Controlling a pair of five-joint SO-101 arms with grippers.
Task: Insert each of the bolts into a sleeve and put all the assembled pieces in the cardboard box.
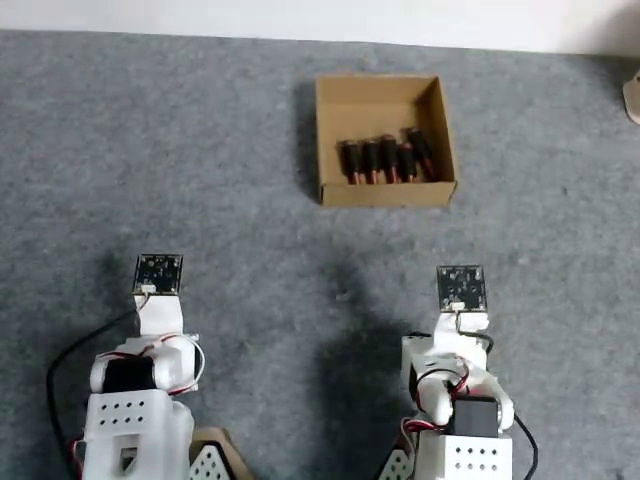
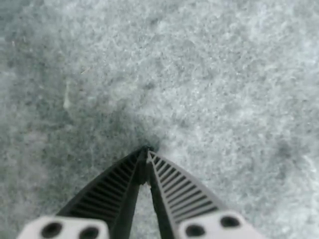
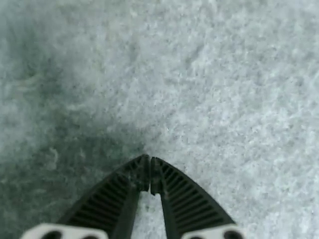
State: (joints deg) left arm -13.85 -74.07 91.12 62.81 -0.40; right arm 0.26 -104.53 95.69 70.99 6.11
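High view, read from the left: one arm (image 1: 140,395) stands at the near left corner of the desk (image 1: 250,260), a white body with red and black wires looped round its joint and a small dark circuit board (image 1: 158,274) at its far end. The desk top is grey and felt-like all over.

Toward the middle and farther back sits the cardboard box (image 1: 385,193), open at the top, well apart from both arms. The assembled pieces (image 1: 385,160) lie inside it on the floor of the box, gathered against the near wall. They are dark and short with copper-coloured near ends, packed side by side in a row, and the one at the right end is tilted across its neighbour.

At the near right stands the other arm (image 1: 455,400), also white, with a like circuit board (image 1: 461,287) at its far end. At the far right edge a pale beige object (image 1: 632,97) is cut off, so I cannot tell what it is.

Left wrist view: the left tool (image 2: 148,154) hangs over the bare grey surface, its ribbed black fingers (image 2: 112,191) pressed together at the tips with nothing between them.

Right wrist view: the right tool (image 3: 147,162) is likewise closed and empty above the grey surface, with a hairline slit between its fingers (image 3: 187,199).
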